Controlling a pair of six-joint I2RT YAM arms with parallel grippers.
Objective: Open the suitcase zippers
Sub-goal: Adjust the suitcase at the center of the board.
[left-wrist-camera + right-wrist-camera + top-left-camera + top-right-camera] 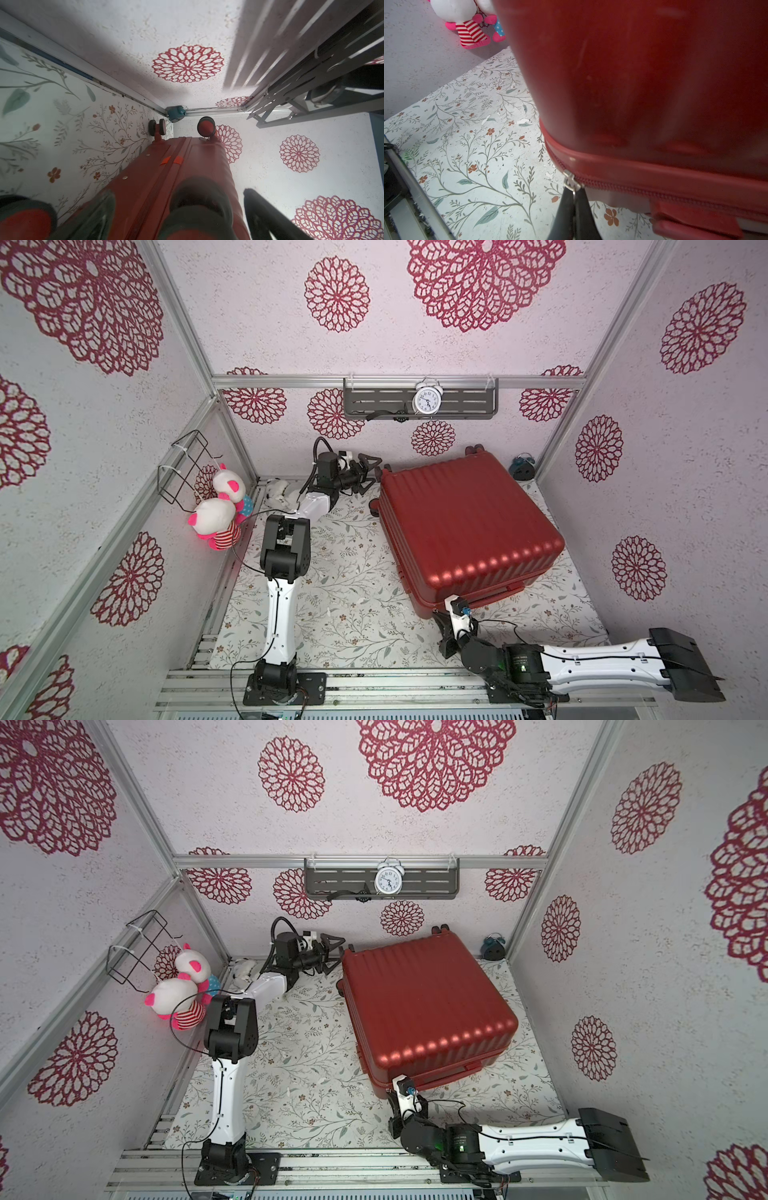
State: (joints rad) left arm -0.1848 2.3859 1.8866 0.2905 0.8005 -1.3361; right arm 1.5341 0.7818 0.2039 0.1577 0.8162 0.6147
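Near table (353, 614) edge: right end effector (574, 194) clenched on the metallic zipper pull (570, 182) at the near corner of the suitcase (469, 526). The red zipper track (654, 188) beyond the pull looks closed. The suitcase lies flat on the table's right half, reaching the far edge. Far edge: left end effector (368, 475) released, fingers spread wide, just beside the suitcase's wheeled end.

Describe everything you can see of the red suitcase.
The suitcase is a glossy red ribbed hard shell, lying flat and shut on the floral table, wheels toward the back wall. A red zipper track rings its seam; the right pincer is shut on the metal zipper pull at the near corner. The open left pincer stands at a wheel-end corner.
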